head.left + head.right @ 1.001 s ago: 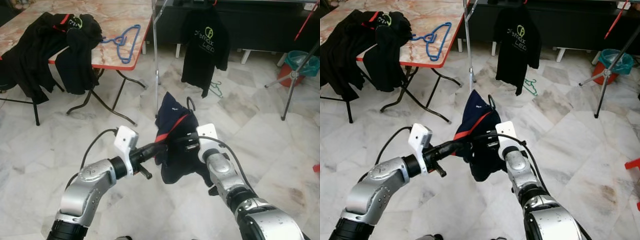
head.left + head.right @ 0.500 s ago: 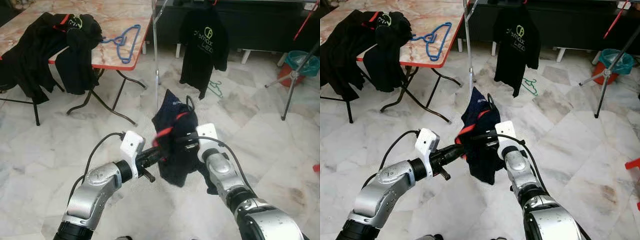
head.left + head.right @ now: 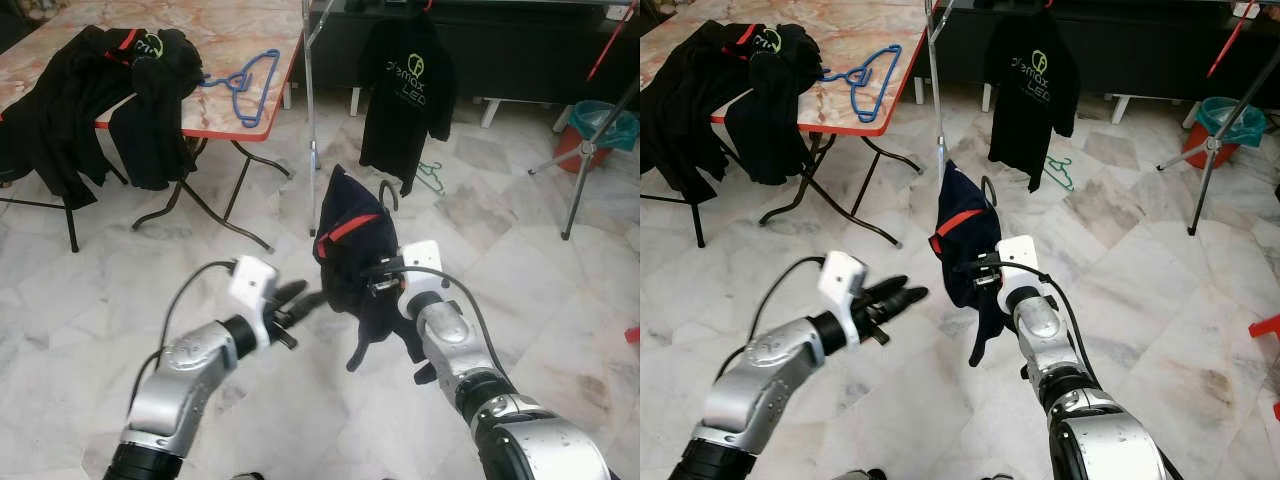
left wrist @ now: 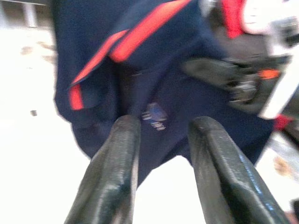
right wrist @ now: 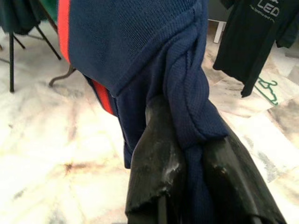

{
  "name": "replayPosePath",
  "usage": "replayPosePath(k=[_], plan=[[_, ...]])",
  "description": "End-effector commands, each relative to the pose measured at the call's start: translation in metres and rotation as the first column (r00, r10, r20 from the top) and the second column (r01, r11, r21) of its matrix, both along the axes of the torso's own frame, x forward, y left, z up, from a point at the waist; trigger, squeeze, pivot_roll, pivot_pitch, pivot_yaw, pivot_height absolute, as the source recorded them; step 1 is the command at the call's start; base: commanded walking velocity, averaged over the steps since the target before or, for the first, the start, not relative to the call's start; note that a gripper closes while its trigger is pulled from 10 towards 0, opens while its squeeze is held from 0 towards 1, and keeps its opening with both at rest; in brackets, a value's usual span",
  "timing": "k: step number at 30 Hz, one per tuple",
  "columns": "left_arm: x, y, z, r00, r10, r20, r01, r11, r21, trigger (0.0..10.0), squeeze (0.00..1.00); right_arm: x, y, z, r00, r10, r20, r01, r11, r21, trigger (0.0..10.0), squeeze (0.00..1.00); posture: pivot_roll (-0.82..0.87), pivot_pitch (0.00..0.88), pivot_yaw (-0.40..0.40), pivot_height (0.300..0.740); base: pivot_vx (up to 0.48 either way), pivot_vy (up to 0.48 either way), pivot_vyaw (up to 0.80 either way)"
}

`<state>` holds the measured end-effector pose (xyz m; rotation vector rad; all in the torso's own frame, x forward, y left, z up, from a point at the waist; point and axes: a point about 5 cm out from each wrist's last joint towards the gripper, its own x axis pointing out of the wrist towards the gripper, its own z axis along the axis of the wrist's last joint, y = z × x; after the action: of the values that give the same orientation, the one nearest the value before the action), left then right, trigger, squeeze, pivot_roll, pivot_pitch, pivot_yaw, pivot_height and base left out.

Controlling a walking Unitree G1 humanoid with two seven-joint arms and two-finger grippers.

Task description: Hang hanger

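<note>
A navy shirt with a red stripe (image 3: pixel 355 250) hangs bunched on a hanger whose black hook (image 3: pixel 385 192) sticks up above it. My right gripper (image 5: pixel 187 140) is shut on a twisted fold of the navy cloth, holding the bundle up over the floor. One sleeve dangles below. My left gripper (image 3: pixel 305 297) stands open just left of the shirt, apart from it; in the left wrist view its fingers (image 4: pixel 117 163) are spread with nothing between them. The silver clothes rail pole (image 3: pixel 310 100) rises behind the shirt.
A black shirt (image 3: pixel 405 90) hangs on the rail ahead. At the far left stands a folding table (image 3: pixel 240 30) with blue hangers (image 3: pixel 245 80) and black clothes (image 3: pixel 110 100). A green hanger (image 3: pixel 432 175) lies on the floor. A tripod (image 3: pixel 585 170) and red bucket with a teal liner (image 3: pixel 605 125) are at right.
My left gripper has let go of the shirt, opened and drawn back to the left. The right gripper has lifted the shirt a little, and a sleeve now hangs loose.
</note>
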<state>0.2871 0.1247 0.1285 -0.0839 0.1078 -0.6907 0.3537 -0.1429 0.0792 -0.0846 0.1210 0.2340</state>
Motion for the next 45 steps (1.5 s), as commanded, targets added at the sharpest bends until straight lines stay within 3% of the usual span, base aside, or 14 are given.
replayPosePath(k=[1, 4, 5, 6, 7, 13, 18, 26, 30, 31, 36, 38, 42, 45], plan=[[0.002, 0.007, 0.0, 0.999, 0.041, 0.017, -0.042, 0.999, 0.031, 10.0, 1.0, 0.01, -0.001, 0.022, 0.996, 0.01, 0.093, -0.016, 0.998, 0.055, 10.0, 0.0, 0.07, 0.109, -0.008, 0.74, 0.0, 0.0, 0.0], [0.005, 0.018, 0.0, 0.995, 0.097, 0.028, -0.098, 0.994, 0.048, 10.0, 1.0, 0.01, -0.005, 0.025, 0.994, 0.06, 0.094, -0.07, 0.992, 0.106, 10.0, 0.0, 0.06, 0.112, -0.011, 0.74, 0.0, 0.0, 0.0], [0.005, 0.022, -0.001, 0.993, 0.116, 0.034, -0.118, 0.991, 0.061, 10.0, 0.51, 0.009, -0.006, 0.025, 0.992, 0.084, 0.095, -0.096, 0.987, 0.127, 10.0, 0.0, 0.06, 0.112, -0.011, 0.74, 0.0, 0.0, 0.0], [0.006, 0.024, -0.001, 0.991, 0.129, 0.039, -0.131, 0.989, 0.069, 10.0, 0.51, 0.009, -0.007, 0.026, 0.99, 0.097, 0.098, -0.11, 0.985, 0.131, 10.0, 0.0, 0.06, 0.112, -0.011, 0.74, 0.0, 0.0, 0.0], [0.006, 0.026, -0.002, 0.99, 0.137, 0.04, -0.139, 0.987, 0.074, 10.0, 0.0, 0.008, -0.008, 0.026, 0.987, 0.122, 0.102, -0.135, 0.982, 0.134, 10.0, 0.0, 0.06, 0.113, -0.013, 0.74, 0.0, 0.0, 0.0], [0.006, 0.038, -0.003, 0.982, 0.178, 0.068, -0.185, 0.976, 0.117, 10.0, 0.0, 0.0, -0.016, 0.019, 0.957, 0.288, 0.046, -0.29, 0.955, 0.061, 10.0, 0.0, 0.06, 0.112, -0.017, 0.74, 0.0, 0.0, 0.0], [0.007, 0.046, 0.003, 0.976, 0.194, 0.101, -0.206, 0.971, 0.124, 10.0, 0.0, -0.008, -0.032, 0.012, 0.91, 0.412, -0.037, -0.412, 0.911, 0.001, 10.0, 0.0, 0.06, 0.112, -0.018, 0.74, 0.0, 0.0, 0.0], [-0.002, 0.04, 0.012, 0.991, 0.072, 0.11, -0.083, 0.991, 0.105, 10.0, 0.0, -0.011, -0.046, 0.017, 0.862, 0.5, -0.08, -0.502, 0.865, 0.002, 10.0, 0.0, 0.06, 0.112, -0.019, 0.74, 0.0, 0.0, 0.0], [-0.012, 0.034, 0.02, 0.993, -0.071, 0.089, 0.067, 0.997, 0.05, 10.0, 0.0, -0.016, -0.048, 0.021, 0.772, 0.627, -0.105, -0.625, 0.779, 0.059, 10.0, 0.0, 0.06, 0.11, -0.023, 0.74, 0.0, 0.0, 0.0], [-0.015, 0.034, 0.021, 0.991, -0.106, 0.083, 0.101, 0.993, 0.056, 10.0, 0.0, -0.019, -0.048, 0.021, 0.733, 0.671, -0.112, -0.666, 0.741, 0.085, 10.0, 0.0, 0.06, 0.109, -0.024, 0.74, 0.0, 0.0, 0.0], [-0.019, 0.034, 0.02, 0.988, -0.143, 0.066, 0.139, 0.989, 0.056, 10.0, 0.0, -0.026, -0.045, 0.019, 0.646, 0.752, -0.133, -0.743, 0.659, 0.116, 10.0, 0.0, 0.06, 0.105, -0.026, 0.74, 0.0, 0.0, 0.0], [-0.02, 0.033, 0.02, 0.986, -0.152, 0.065, 0.149, 0.988, 0.05, 10.0, 0.0, -0.026, -0.045, 0.018, 0.637, 0.759, -0.136, -0.747, 0.651, 0.134, 10.0, 0.0, 0.06, 0.105, -0.026, 0.74, 0.0, 0.0, 0.0], [-0.023, 0.028, 0.024, 0.979, -0.195, 0.061, 0.194, 0.981, 0.011, 10.0, 0.0, -0.035, -0.04, 0.013, 0.547, 0.823, -0.155, -0.809, 0.567, 0.155, 10.0, 0.0, 0.06, 0.093, -0.029, 0.74, 0.0, 0.0, 0.0], [-0.024, 0.027, 0.027, 0.976, -0.204, 0.073, 0.205, 0.979, -0.006, 10.0, 0.0, -0.037, -0.04, 0.01, 0.524, 0.834, -0.171, -0.82, 0.548, 0.163, 10.0, 0.0, 0.06, 0.085, -0.03, 0.74, 0.0, 0.0, 0.0]])
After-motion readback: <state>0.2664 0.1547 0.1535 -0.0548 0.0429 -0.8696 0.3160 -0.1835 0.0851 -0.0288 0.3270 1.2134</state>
